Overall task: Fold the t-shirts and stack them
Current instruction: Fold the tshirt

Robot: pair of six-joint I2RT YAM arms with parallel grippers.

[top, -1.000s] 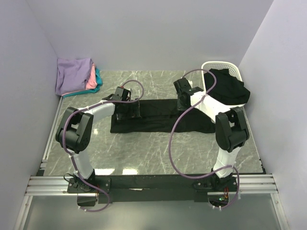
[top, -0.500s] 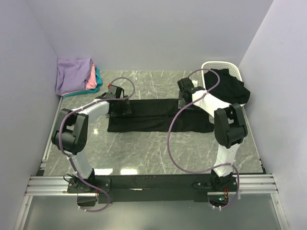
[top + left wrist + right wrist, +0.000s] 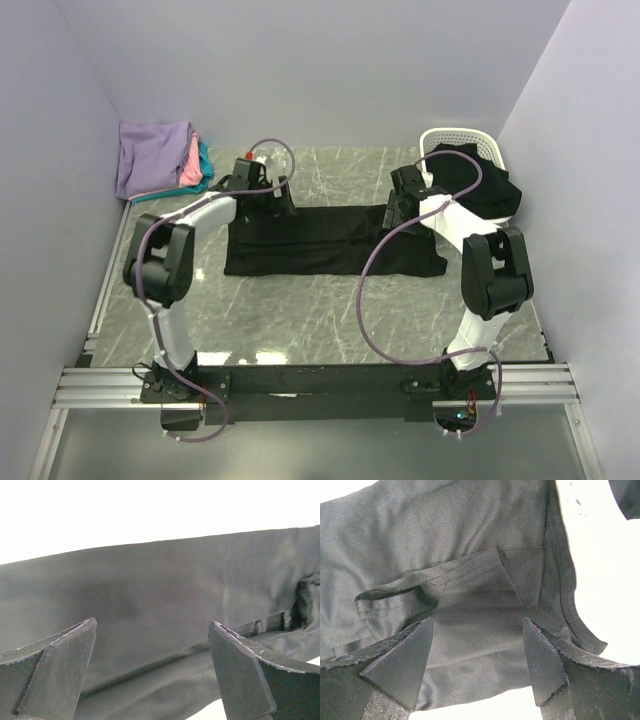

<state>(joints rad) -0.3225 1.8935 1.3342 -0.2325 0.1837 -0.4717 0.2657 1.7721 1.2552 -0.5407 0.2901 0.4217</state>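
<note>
A black shirt (image 3: 330, 240) lies folded into a long strip across the middle of the tabletop (image 3: 300, 320), running left to right. The left gripper (image 3: 152, 627) hangs over the strip's far-left part, jaws wide apart with nothing between them. The right gripper (image 3: 477, 622) hangs over the right end, jaws also apart and empty, with cloth lying flat below. The finished stack (image 3: 160, 158) of lavender, pink and teal sits in the far-left corner. More black shirts (image 3: 485, 190) spill out of the basket (image 3: 458, 133) in the far-right corner.

The strip probably needs folding end over end and then carrying to the stack. Several things could go wrong:

- In the right wrist view a tucked-in flap and a small loop of cloth lie just ahead of the fingers. A shallow pinch there may catch only the top layer, and the fold would open as it lifts.
- If the two ends are raised unevenly, the strip would skew or drag across the marble and lose its edges.
- The right arm's cable (image 3: 372, 270) loops low over the strip and may snag or brush the cloth.
</note>
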